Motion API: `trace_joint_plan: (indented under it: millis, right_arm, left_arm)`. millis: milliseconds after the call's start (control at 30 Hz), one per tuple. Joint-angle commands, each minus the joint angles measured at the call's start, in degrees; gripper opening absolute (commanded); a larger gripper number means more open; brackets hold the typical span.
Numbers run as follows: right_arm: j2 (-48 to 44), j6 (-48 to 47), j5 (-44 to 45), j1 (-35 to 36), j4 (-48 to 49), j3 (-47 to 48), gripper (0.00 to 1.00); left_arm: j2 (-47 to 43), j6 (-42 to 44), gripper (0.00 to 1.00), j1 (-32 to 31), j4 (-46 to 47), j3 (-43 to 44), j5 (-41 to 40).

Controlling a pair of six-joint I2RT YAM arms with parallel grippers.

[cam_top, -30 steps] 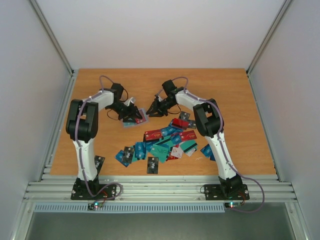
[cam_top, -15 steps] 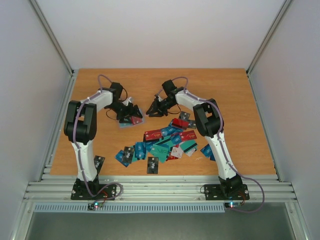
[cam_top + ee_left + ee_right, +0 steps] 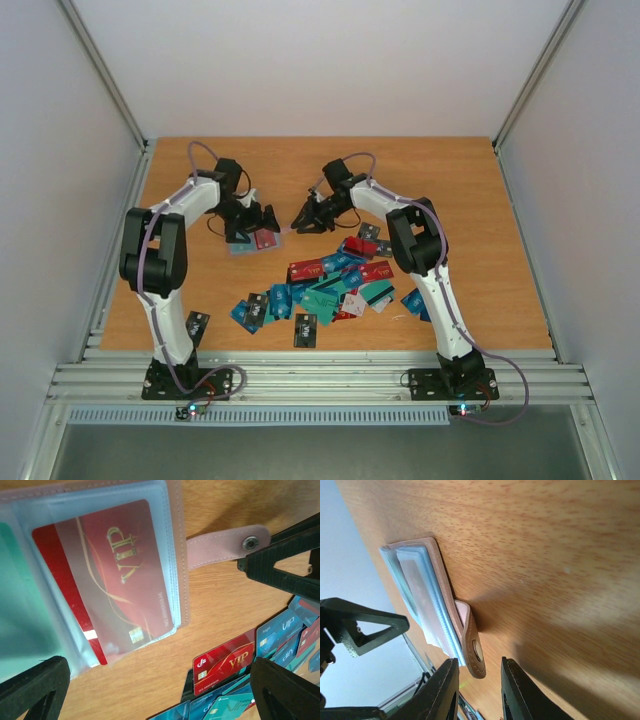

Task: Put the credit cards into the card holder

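Card holder: open on the tabletop, just beyond the loose credit cards; red VIP card sits in its clear pocket.
Left pincer: spread wide over the holder, empty.
Right pincer: narrow, at the snap tab; can't tell whether it grips.

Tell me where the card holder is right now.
In the top view the card holder lies open left of centre, beneath the left hand, beside the right hand, just beyond the credit cards.
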Motion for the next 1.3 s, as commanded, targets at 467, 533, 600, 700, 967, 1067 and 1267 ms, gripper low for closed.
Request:
trace_joint_plan:
  millis: [467, 533, 600, 700, 967, 1067, 1267]
  right_arm:
    - [-0.6, 1.2, -1.1, 2.0, -2.8, 8.0, 0.25]
    - [0.6, 1.2, -1.1, 2.1, -3.4, 9.6, 0.25]
    - [1.8, 1.3, -1.1, 2.2, -3.6, 10.8, 0.25]
    - [3.2, 1.5, -1.4, 2.3, -4.2, 12.7, 0.25]
    - [5.8, 2.0, -2.2, 2.7, -4.5, 15.7, 0.25]
    - [6.7, 2.0, -2.3, 2.9, -4.8, 16.7, 0.25]
    - [7.9, 1.7, -2.3, 2.8, -5.3, 17.1, 0.25]
  left_arm:
    - [0.0, -6.5, 0.94, 0.2, 7.7, -1.0, -3.3]
    - [0.5, -6.3, 0.93, 0.2, 7.7, -0.9, -3.7]
    - [1.1, -6.0, 0.92, 0.2, 7.0, -0.5, -4.6]
    - [2.1, -5.2, 0.91, 0.2, 6.8, 0.0, -4.7]
    - [4.4, -5.0, 0.86, 0.2, 8.1, 1.3, -2.1]
    - [4.8, -4.8, 0.85, 0.2, 7.7, 2.3, -1.9]
    - [6.1, -4.7, 0.79, 0.1, 7.5, 3.8, -0.9]
